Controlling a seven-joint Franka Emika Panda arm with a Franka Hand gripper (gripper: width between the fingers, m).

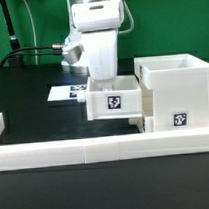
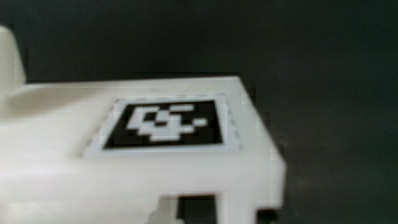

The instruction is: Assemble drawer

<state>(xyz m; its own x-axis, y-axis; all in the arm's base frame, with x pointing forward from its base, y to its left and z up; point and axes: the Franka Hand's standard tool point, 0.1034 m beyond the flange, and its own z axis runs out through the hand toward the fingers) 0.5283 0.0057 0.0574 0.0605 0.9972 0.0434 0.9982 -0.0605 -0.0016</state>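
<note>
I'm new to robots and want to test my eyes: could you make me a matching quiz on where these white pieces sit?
1 tray
2 housing
3 wall
4 marker board

a at the exterior view's right
b flat on the table, behind the tray
c directly below the hand
d long and low across the front

Pairs: 1-c, 2-a, 3-d, 4-b

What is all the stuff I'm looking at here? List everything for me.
Housing: one, white, open-topped box with a tag, at the exterior view's right, by the border wall.
Tray: one, white, tagged on its front, left of the housing and touching it, under the arm.
Border wall: one, long low white, across the front.
Marker board: one, flat white with tags, behind the tray.
Table: one, black.
Arm: one, white; its gripper is hidden.
</note>
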